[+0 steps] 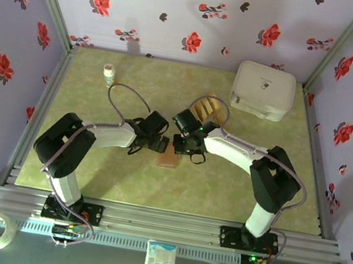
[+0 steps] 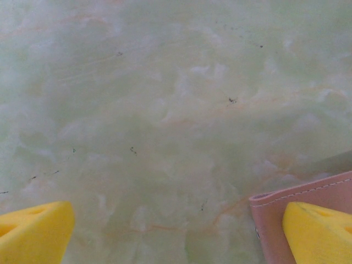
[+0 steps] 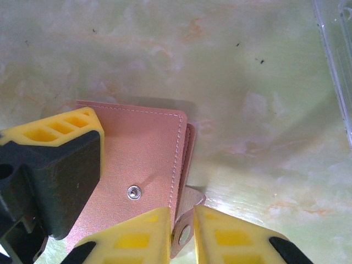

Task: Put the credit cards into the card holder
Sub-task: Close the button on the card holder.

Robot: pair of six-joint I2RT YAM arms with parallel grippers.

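The card holder (image 3: 143, 148), pinkish-brown and folded, lies flat on the table with its snap stud facing up. My right gripper (image 3: 182, 223) is partly open at the holder's snap tab (image 3: 184, 234), which sticks out at the open edge. My left gripper (image 2: 176, 236) stands wide open, and one of its fingers (image 2: 319, 231) rests over a corner of the holder (image 2: 286, 212). That finger appears as a yellow-and-black block (image 3: 55, 162) in the right wrist view. From above, both grippers (image 1: 158, 144) (image 1: 182, 148) meet over the holder (image 1: 167, 159). The credit cards (image 1: 208, 108) lie in a tan row behind them.
A big white rounded box (image 1: 262, 90) stands at the back right and a small white bottle (image 1: 108, 74) at the back left. A clear plastic edge (image 3: 334, 60) shows to the right of the holder. Patterned walls close in the green table (image 1: 234, 190).
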